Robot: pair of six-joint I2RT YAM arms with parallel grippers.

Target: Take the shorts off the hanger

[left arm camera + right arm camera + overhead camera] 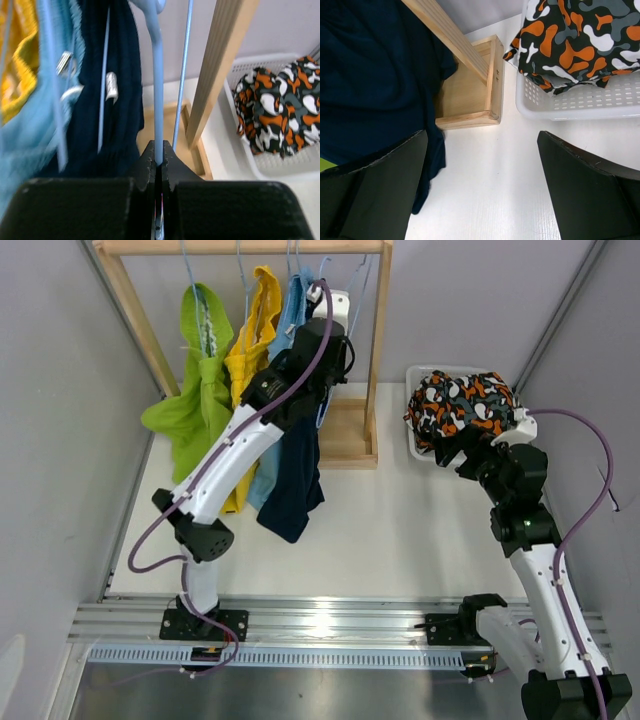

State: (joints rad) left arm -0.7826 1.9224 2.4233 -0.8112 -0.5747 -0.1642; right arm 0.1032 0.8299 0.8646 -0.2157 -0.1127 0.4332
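Shorts (295, 480) hang four on the rack (379, 340), one in the basket (580, 102).

Four pairs hung on thin hangers (157, 90) from wooden rail (240, 246), left to right: lime green shorts (195, 390), bunched; yellow shorts (255, 340); light blue shorts (297, 295) (mostly hidden); navy shorts (295, 480), drooping lowest. Orange-black-white patterned shorts (460, 400) heaped in white basket (412, 445) at right, draped over its left rim.
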